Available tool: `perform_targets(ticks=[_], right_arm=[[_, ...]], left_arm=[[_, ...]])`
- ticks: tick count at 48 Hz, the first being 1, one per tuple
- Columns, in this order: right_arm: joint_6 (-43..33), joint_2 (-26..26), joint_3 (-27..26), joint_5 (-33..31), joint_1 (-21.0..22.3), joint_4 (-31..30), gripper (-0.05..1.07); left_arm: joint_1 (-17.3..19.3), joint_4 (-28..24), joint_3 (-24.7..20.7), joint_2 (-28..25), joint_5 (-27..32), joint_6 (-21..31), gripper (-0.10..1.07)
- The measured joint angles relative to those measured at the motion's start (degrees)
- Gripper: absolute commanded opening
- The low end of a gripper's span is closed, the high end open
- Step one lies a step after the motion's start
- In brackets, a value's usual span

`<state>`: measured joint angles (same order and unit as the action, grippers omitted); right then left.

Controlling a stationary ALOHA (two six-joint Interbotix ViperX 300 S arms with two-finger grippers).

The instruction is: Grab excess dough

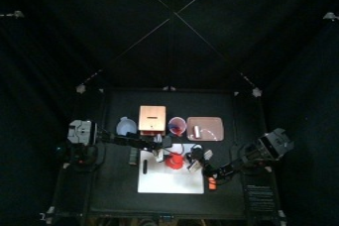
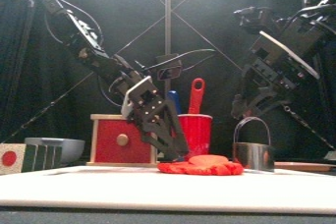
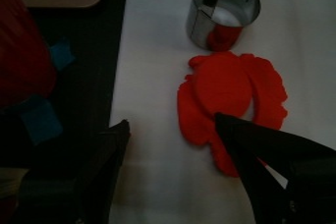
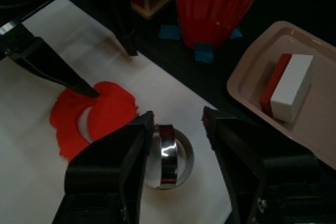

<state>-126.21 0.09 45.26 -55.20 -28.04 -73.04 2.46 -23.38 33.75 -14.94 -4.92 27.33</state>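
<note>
A flat piece of red dough lies on the white board. It also shows in the front view and the right wrist view. My left gripper is open and low over the board. One fingertip touches the dough's edge; the other stands on the bare board beside it. In the front view the left gripper points down at the dough. A round metal cutter stands on the board beside the dough. My right gripper hangs open above the cutter, apart from it.
A red cup with a red and a blue tool stands behind the dough. A red box is at the left. A tan tray with a white block lies beyond the board's edge.
</note>
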Motion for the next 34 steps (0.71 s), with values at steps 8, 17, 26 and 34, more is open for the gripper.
perform_targets(ticks=[8, 17, 26, 34], right_arm=[[0.0, 0.0, 0.09, 0.09, 0.0, 0.0, 0.82], [-0.09, 0.0, 0.09, 0.18, 0.09, -0.09, 0.82], [0.0, 0.09, 0.09, 0.09, 0.09, -0.09, 0.82], [-0.09, 0.09, 0.09, 0.18, 0.09, 0.0, 0.82]], left_arm=[[-1.32, 0.0, -0.09, -0.26, 0.26, -0.09, 1.01], [-2.55, -0.18, -0.09, -0.44, 0.53, -0.18, 1.01], [-2.72, -0.18, -0.18, -0.97, 0.7, 0.0, 1.01], [-2.46, -0.18, -0.62, -1.67, 0.7, 0.0, 1.01]])
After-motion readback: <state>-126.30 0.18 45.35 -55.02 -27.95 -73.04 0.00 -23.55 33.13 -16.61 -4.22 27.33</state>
